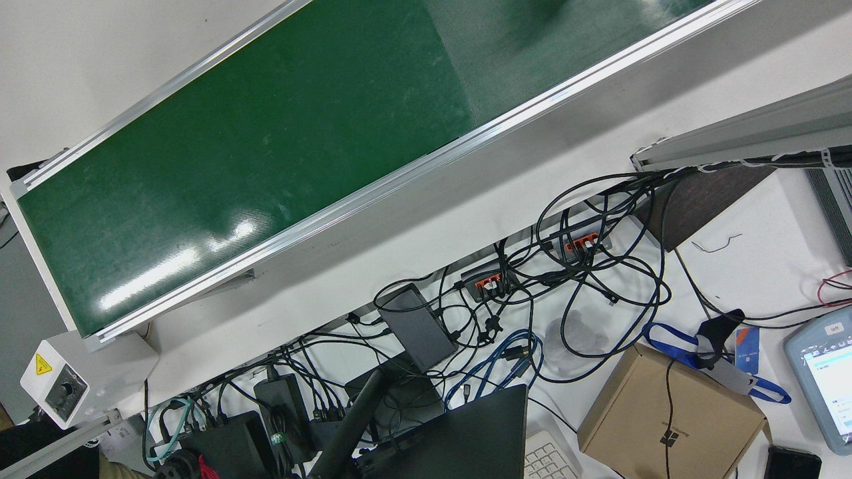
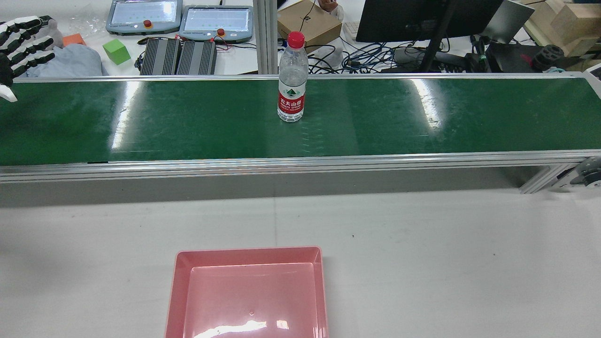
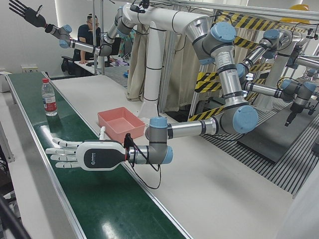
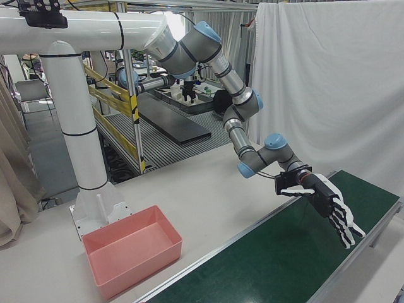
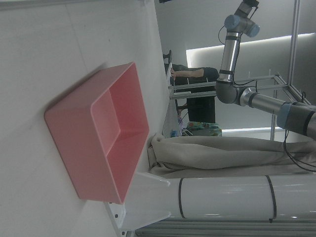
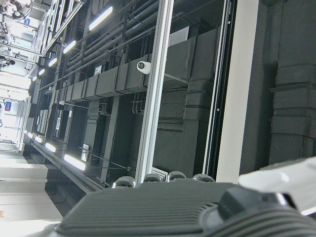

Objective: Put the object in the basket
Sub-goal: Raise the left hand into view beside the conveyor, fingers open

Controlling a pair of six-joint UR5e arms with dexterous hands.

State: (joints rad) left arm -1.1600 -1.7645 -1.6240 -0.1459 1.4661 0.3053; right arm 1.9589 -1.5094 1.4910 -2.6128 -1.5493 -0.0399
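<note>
A clear water bottle (image 2: 291, 80) with a red cap and red label stands upright on the green conveyor belt (image 2: 188, 122); it also shows in the left-front view (image 3: 48, 98). The pink basket (image 2: 181, 281) sits empty on the white table, nearer the robot than the belt, and shows in the other views (image 3: 107, 119) (image 4: 95, 243) (image 5: 98, 148). My left hand (image 2: 23, 44) is open, fingers stretched flat, low over the belt's left end, far from the bottle (image 3: 82, 155) (image 4: 328, 202). My right hand (image 3: 27, 15) is open, raised high, fingers spread.
Beyond the belt lies a cluttered desk with teach pendants (image 2: 141, 14), a green cube (image 2: 116, 51), a cardboard box (image 2: 307, 23) and a monitor. The white pedestal (image 3: 152, 74) stands behind the basket. The belt has raised aluminium rails (image 2: 281, 162).
</note>
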